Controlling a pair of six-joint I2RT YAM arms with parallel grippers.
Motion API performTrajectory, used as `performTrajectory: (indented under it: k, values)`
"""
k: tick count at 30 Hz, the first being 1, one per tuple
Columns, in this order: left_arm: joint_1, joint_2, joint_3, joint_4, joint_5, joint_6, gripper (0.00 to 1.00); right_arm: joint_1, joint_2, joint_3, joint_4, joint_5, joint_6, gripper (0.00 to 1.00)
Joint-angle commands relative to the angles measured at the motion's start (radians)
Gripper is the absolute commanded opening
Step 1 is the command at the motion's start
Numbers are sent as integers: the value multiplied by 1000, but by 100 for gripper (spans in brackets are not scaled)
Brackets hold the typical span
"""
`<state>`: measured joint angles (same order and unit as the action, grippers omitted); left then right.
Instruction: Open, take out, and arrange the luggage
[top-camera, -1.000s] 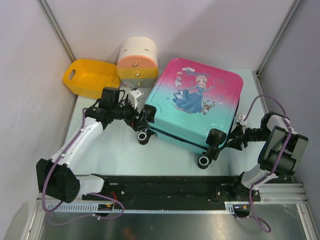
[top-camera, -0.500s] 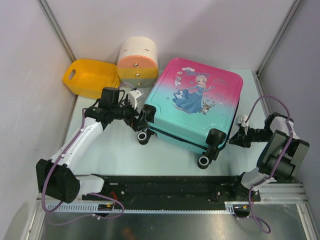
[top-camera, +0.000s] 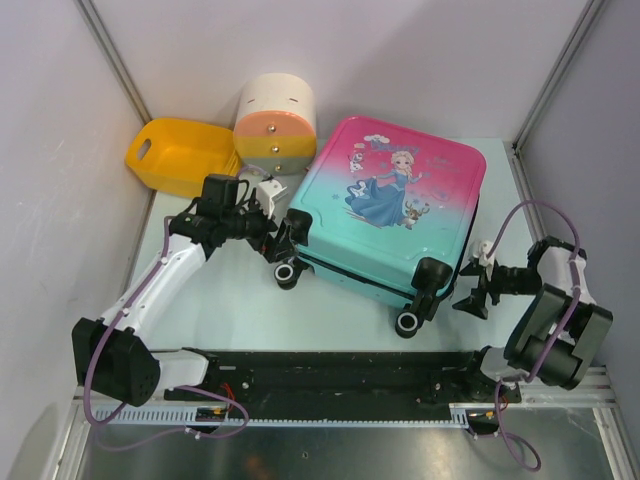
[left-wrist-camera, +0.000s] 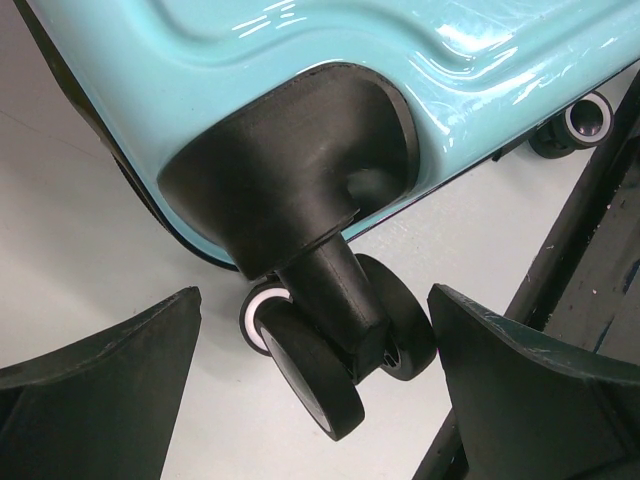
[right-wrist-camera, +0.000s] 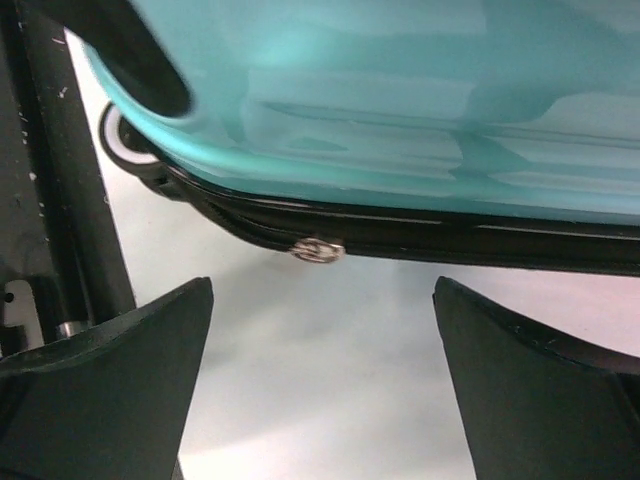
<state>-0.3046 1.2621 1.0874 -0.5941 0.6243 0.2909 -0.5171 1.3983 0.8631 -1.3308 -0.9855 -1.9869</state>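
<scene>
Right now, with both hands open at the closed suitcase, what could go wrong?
The left hand straddles a wheel of the luggage; closing there may turn the caster, not steady the case.
The right hand faces the small zip pull, low by the table; it could miss the pull or scrape the surface.
A push could slide the case into the drawer box near its far-left corner.
</scene>
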Motion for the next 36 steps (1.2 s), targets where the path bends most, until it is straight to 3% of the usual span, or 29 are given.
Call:
performTrajectory:
  k: [1, 6, 11, 15, 22, 25, 26, 27, 31, 36]
  values:
    - [9, -32, 12, 0, 29, 73, 100, -1, -113, -74, -28, -77, 75, 97]
    - [9, -35, 9, 2, 26, 67, 100, 22, -283, -165, 200, -150, 347, 90]
    - [9, -36, 3, 1, 25, 73, 100, 52, -369, -228, 252, -121, 420, 77]
    - [10, -33, 3, 0, 26, 71, 100, 46, -453, -286, 459, -81, 600, 64]
    - [10, -36, -7, 2, 26, 70, 100, 29, -571, -338, 608, -77, 746, 49]
    - [10, -40, -12, 1, 25, 71, 100, 14, -568, -338, 636, -78, 770, 33]
    - [10, -41, -14, 2, 26, 73, 100, 9, -564, -338, 642, -79, 769, 6]
    - [10, -43, -17, 1, 23, 73, 100, -4, -562, -338, 656, -81, 777, 0]
    - [15, -38, -17, 0, 23, 76, 100, -21, -544, -326, 641, -117, 760, 0]
    - [25, -46, -20, 1, 20, 60, 100, -26, -484, -294, 524, -163, 605, 0]
